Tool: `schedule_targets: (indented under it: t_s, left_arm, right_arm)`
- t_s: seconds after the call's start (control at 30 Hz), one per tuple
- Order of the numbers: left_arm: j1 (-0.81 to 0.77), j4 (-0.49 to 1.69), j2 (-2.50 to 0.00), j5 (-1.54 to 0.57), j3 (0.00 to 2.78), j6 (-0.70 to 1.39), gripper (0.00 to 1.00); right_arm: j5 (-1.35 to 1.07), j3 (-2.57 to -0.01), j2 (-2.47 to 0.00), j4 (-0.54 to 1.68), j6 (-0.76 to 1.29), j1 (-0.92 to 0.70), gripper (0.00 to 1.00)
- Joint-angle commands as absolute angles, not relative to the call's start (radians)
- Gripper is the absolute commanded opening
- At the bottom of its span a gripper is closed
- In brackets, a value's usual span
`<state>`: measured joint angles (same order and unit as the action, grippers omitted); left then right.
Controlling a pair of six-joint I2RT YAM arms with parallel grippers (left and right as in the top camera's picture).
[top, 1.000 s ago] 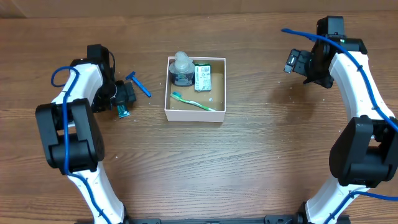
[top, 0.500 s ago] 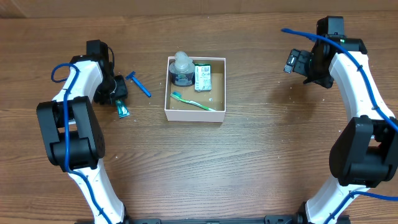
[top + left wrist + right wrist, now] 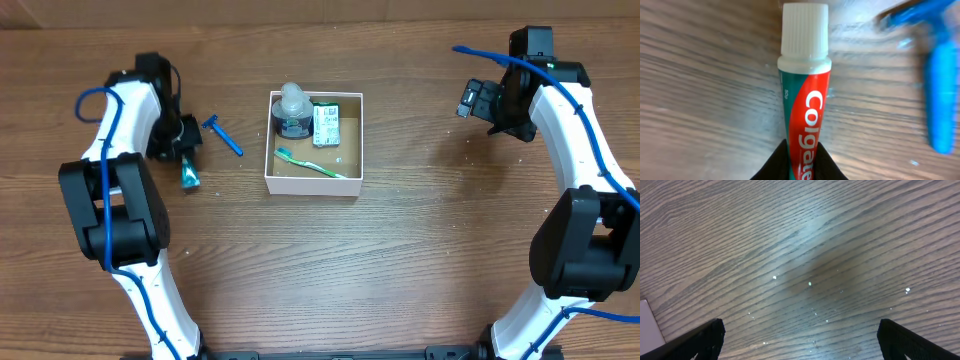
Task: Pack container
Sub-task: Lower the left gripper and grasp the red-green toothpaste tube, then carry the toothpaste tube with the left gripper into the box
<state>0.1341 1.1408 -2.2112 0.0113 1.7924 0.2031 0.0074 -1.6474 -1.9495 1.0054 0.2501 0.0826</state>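
The container (image 3: 311, 185), a shallow white-walled box with a brown floor, sits mid-table holding a clear bottle (image 3: 292, 112), a green-and-white packet (image 3: 325, 125) and a green toothbrush (image 3: 312, 164). To its left, my left gripper (image 3: 186, 158) is shut on the middle of a red and green Colgate toothpaste tube (image 3: 189, 178). In the left wrist view the tube (image 3: 804, 90) runs up from between the black fingers (image 3: 774, 167), white cap at the far end; the left gripper (image 3: 802, 152) pinches it from both sides. My right gripper (image 3: 473, 100) hangs far right of the box, open (image 3: 800, 335) over bare wood.
A blue razor (image 3: 224, 136) lies on the table between the left gripper and the container, and shows blurred at the right edge of the left wrist view as the razor (image 3: 940, 90). A white corner of the box (image 3: 650, 325) shows at the right wrist view's left edge.
The left gripper's jaws have closed from wide open onto the toothpaste tube, and the left arm has drawn back a little toward the table's far side. The right arm has not moved.
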Motion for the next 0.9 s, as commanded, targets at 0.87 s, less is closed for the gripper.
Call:
schedule_targets:
  t_s: [0.87]
  left_arm:
    - [-0.47,1.611,-2.203,0.052,2.49,-0.504,0.22]
  right_arm:
    - [0.013,-1.664,-1.921,1.0,0.246,0.079,1.0]
